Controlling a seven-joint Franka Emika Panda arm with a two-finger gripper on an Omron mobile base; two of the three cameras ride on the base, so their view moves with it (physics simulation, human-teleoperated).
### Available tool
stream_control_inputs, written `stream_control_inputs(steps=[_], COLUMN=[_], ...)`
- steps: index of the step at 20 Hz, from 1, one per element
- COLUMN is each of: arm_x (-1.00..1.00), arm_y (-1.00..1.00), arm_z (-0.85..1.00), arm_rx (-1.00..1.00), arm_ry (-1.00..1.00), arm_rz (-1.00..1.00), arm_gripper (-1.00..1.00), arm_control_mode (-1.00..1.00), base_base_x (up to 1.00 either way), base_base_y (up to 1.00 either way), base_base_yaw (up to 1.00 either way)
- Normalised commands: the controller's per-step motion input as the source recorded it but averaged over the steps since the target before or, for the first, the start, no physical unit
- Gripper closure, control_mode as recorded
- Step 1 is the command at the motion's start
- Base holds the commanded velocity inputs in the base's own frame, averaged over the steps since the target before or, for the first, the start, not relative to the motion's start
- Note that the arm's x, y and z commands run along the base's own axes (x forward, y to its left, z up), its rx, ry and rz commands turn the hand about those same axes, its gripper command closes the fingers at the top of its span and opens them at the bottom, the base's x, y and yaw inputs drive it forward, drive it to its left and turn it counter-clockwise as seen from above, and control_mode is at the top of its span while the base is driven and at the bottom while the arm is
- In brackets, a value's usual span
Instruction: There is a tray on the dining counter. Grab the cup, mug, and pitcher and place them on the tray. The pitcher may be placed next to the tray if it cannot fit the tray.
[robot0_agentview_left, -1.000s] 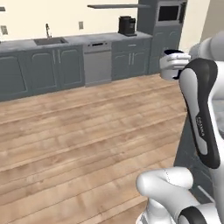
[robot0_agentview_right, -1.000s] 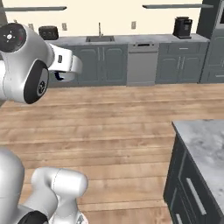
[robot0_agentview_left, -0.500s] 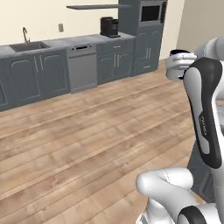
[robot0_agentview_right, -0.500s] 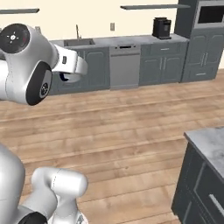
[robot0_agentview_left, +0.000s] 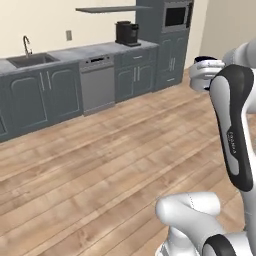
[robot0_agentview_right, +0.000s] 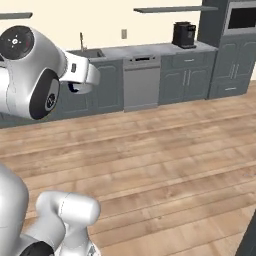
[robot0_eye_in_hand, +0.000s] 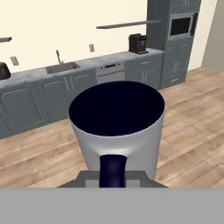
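While the arm is lifted high, the jaws are clenched on the mug (robot0_eye_in_hand: 117, 131). In the hand view the mug sits right in the middle of the frame, very close. It is light grey outside and dark blue inside, and its dark handle points down toward the bottom middle, where the jaws squeeze it.

In the left base view the mug (robot0_agentview_left: 204, 75) shows at the upper right, partly behind the white arm. In the right base view a bit of the mug (robot0_agentview_right: 76, 88) peeks out at the left, under the white hand.

Behind it all is a row of grey cabinets. The sink (robot0_agentview_left: 29, 60) with its tap is at the upper left of the left base view. The dishwasher (robot0_agentview_left: 97, 84) is next to it, near the top middle. The black coffee machine (robot0_agentview_left: 127, 33) stands on top of the cabinets, further right. The oven (robot0_agentview_left: 177, 16) is in the tall cabinet at the top right. The wooden floor (robot0_agentview_left: 100, 165) fills the lower part of the frame.
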Motion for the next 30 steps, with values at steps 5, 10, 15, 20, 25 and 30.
stream_control_inputs(steps=[5,10,15,20,25,30], arm_x=[0.0,0.0,0.0,0.0,0.0,0.0], arm_y=[0.0,0.0,0.0,0.0,0.0,0.0], arm_z=[0.0,0.0,0.0,0.0,0.0,0.0], arm_rx=[0.0,0.0,0.0,0.0,0.0,0.0], arm_ry=[0.0,0.0,0.0,0.0,0.0,0.0], arm_rz=[0.0,0.0,0.0,0.0,0.0,0.0], arm_gripper=[1.0,1.0,1.0,1.0,1.0,1.0], arm_control_mode=[1.0,1.0,1.0,1.0,1.0,1.0], base_base_x=[0.96,0.87,0.81,0.72,0.75,0.97], base_base_y=[0.88,0.83,0.87,0.8,0.8,0.92], base_base_yaw=[-0.34,-0.54,-0.65,-0.71,-0.71,-0.6])
